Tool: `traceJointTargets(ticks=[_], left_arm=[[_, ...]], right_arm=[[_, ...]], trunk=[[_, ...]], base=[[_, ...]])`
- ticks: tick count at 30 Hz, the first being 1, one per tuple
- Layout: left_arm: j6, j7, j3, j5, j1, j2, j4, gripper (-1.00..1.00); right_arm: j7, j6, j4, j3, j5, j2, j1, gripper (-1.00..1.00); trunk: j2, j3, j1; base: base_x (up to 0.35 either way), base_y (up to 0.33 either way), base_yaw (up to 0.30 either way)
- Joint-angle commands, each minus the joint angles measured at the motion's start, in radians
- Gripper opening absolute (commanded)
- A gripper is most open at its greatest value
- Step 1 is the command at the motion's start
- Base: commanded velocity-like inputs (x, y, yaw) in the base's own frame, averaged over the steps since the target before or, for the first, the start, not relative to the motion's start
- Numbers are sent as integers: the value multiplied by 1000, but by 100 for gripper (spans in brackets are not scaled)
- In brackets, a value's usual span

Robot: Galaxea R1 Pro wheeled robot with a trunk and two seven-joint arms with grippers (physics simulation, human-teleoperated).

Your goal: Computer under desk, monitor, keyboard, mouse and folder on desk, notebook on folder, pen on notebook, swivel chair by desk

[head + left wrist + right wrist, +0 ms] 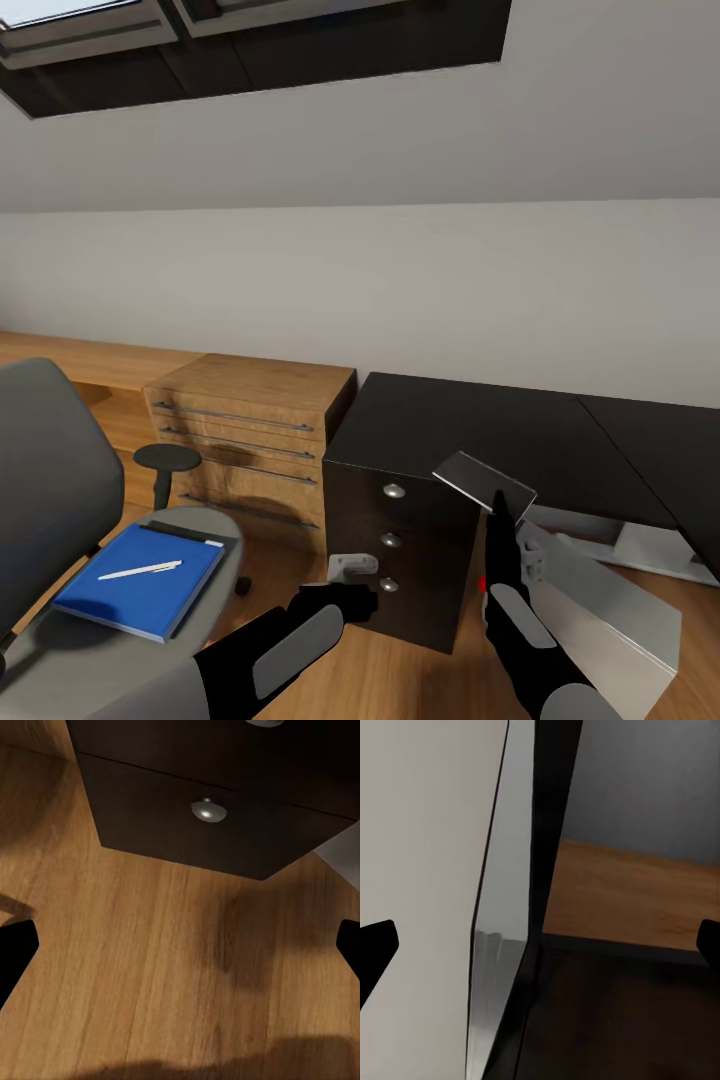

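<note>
- Working on the computer (610, 610) step, by my reading: the pale box is sitting tilted on the wooden floor (400, 670), just right of the desk's black drawers (400, 540) and near the open space under the desk (520, 430).
- The right gripper (508, 545) is standing against the computer's near-left corner beside its red light; the right wrist view is showing its fingers wide apart, clamping nothing.
- The left gripper (350, 595) is hanging low in front of the drawers, its fingers likewise spread and empty.
- Next, the box is likely needing a push far and right, into the gap under the desk, without catching the drawers.
- Counting: one swivel chair (50, 470) at the near left; one blue folder (140, 585) lying on its seat; one pen (140, 570) resting on the folder; one computer; three round knobs on the black drawers; one wooden drawer unit (250, 420) behind.
- A dark sliver is peeking out at the folder's far edge; I cannot tell whether it is the notebook.
</note>
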Motion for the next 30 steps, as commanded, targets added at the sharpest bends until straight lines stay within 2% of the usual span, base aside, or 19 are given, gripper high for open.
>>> traceJointTargets(ticks=[1,17,30], left_arm=[[2,6,-2,4,-1,1,-1,100],[2,5,-2,5,-1,2,-1,100],[2,5,-2,6,-1,2,0,100]], right_arm=[[6,-5,1,4,-11,-1,-1,100],[6,-4,1,4,-11,-1,-1,100],[6,-5,1,4,-10,-1,-1,100]], trunk=[[-1,-1,0],[-1,-1,0],[-1,-1,0]], base=[[0,0,0],[-12,0,0],[-276,0,0]])
